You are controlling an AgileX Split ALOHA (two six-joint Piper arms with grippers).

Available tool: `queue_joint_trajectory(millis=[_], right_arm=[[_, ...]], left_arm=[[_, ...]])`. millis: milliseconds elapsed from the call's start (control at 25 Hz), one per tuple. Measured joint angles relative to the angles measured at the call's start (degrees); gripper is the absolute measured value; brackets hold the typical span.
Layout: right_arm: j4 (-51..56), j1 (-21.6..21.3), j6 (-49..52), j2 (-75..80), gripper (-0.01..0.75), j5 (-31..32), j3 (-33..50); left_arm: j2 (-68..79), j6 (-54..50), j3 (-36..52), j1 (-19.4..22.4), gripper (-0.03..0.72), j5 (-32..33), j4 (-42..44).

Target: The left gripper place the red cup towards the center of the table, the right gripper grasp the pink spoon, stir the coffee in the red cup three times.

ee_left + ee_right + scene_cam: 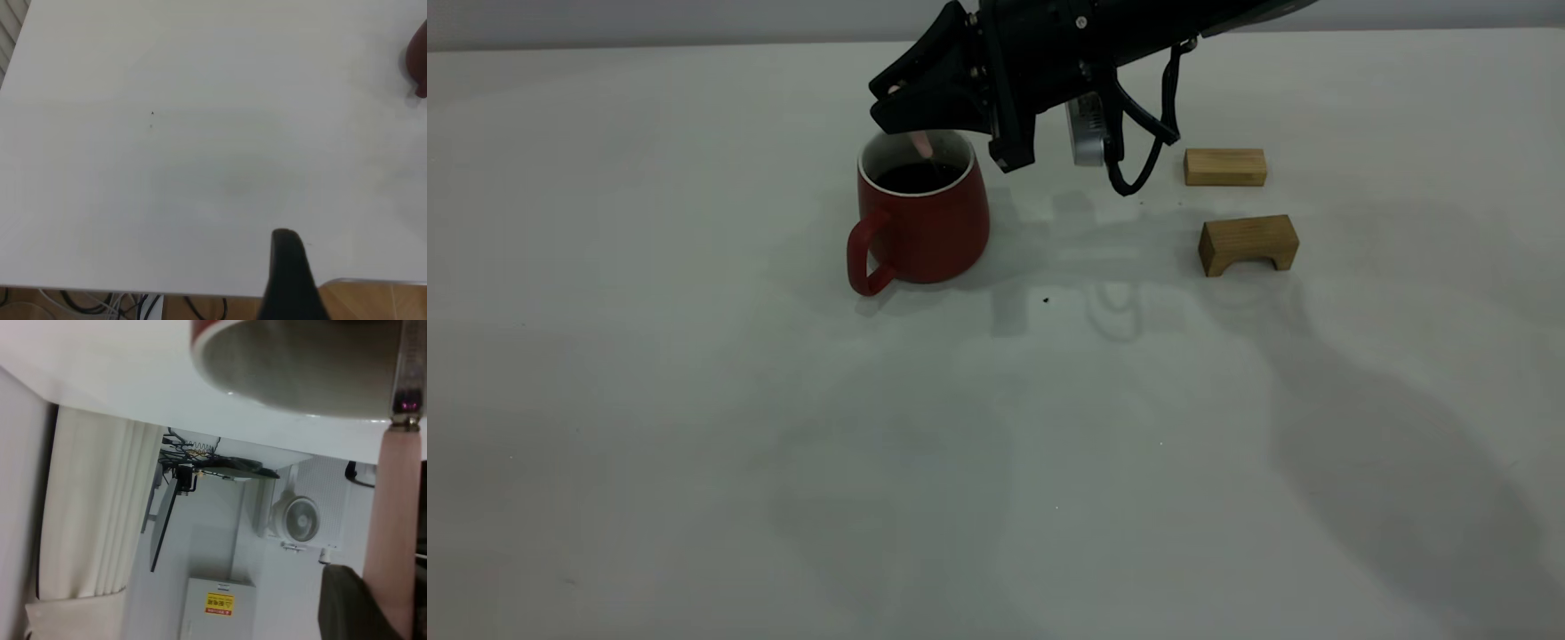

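Red cup [934, 227]: dark red ceramic mug, wider at the base, white inside, loop handle turned toward the near left in the exterior view. It stands upright on the off-white matte table [694, 444], in the far half, a little left of the middle. Coffee [916, 176]: dark, nearly black liquid, surface below the rim.

Pink spoon [921, 144]: slim spoon with pale pink handle and grey metal neck. It stands steeply inside the mug, the pink handle end coming up out of the mouth at the far side; the bowl is hidden under the liquid. In the right wrist view the handle [397, 533] runs up to the metal neck at the mug's rim [220, 350].

Right gripper [903, 102]: black, reaching in from the upper right, directly above the mug's mouth, fingers closed on the spoon's handle.

Left gripper [288, 277]: only one dark finger shows in its wrist view, over the table's edge, well apart from the mug [417, 63]; whether it is apart or together cannot be told.

Two light wooden blocks right of the mug: a plain rectangular block [1224, 167] farther back, an arch-shaped block [1248, 244] nearer.
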Motion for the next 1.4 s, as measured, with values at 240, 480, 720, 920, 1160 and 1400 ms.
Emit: queue_joint_trajectory(millis=[240,480,720,920,1160,1400], right_arm=[[-0.1,0.3,1.4,0.0,0.145,0.0,0.0],[-0.1,0.3,1.5,0.0,0.162,0.1,0.0],[-1.5,0.3,1.5,0.0,0.380,3.8,0.0],[-11.0,0.3,1.7,-1.6,0.520,5.5,0.0],[-35.8,0.3,1.9,-11.4,0.534,6.6,0.0],[-56.9,0.3,1.5,-24.6,0.534,8.9,0.0]], left_arm=[[0.0,0.0,0.0,0.0,0.573,0.0,0.0],[0.0,0.0,0.0,0.0,0.573,0.0,0.0],[0.0,0.0,0.0,0.0,0.573,0.0,0.0],[0.0,0.0,0.0,0.0,0.573,0.0,0.0],[0.0,0.0,0.0,0.0,0.573,0.0,0.0],[0.0,0.0,0.0,0.0,0.573,0.0,0.0]])
